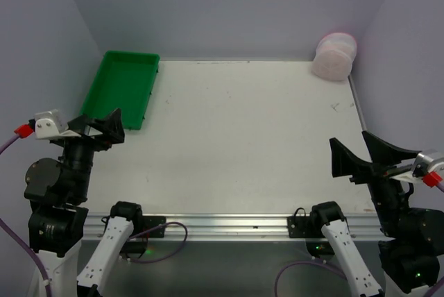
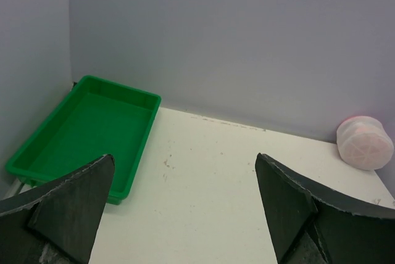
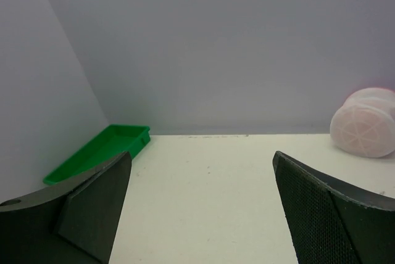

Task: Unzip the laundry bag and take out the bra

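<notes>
laundry bag (image 1: 334,55) far corner, spokes (image 3: 363,129) wrist-cam only

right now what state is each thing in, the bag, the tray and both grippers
laundry bag: on its edge in the far right corner, looks closed, zip too small to confirm
green tray: empty, at the far left
left gripper: open, holding nothing
right gripper: open, holding nothing
</notes>
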Tool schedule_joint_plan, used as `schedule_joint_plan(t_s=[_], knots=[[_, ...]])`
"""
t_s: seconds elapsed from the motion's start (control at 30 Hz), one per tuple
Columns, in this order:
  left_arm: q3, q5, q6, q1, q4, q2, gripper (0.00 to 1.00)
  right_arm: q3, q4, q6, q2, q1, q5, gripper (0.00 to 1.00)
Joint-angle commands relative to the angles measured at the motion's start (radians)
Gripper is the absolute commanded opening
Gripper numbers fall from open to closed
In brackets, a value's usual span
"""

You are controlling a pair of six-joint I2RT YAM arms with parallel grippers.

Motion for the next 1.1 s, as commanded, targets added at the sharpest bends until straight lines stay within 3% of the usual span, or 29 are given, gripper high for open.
schedule_joint_plan(t_s=[0.0,0.17,0.37,0.57,0.77,1.07], knots=[[0.006,0.018,-0.017,-0.008,0.009,0.026,1.00,0.003,0.002,0.018,0.031,-0.003,-0.001,0.99],[-0.060,0.047,-0.039,-0.008,0.038,0.038,1.00,-0.085,0.059,0.112,0.066,-0.003,0.066,0.99],[-0.173,0.083,-0.054,-0.008,0.102,0.063,1.00,-0.094,0.008,0.288,0.197,-0.003,0.111,0.99],[-0.226,0.074,-0.043,-0.008,0.132,0.113,1.00,-0.123,0.069,0.375,0.338,-0.004,0.155,0.99],[-0.290,0.129,-0.059,-0.008,0.222,0.109,1.00,-0.042,0.114,0.535,0.651,-0.015,0.321,0.99],[-0.311,0.069,-0.008,-0.008,0.263,0.155,1.00,0.317,0.128,0.624,1.244,-0.081,0.482,0.99]])
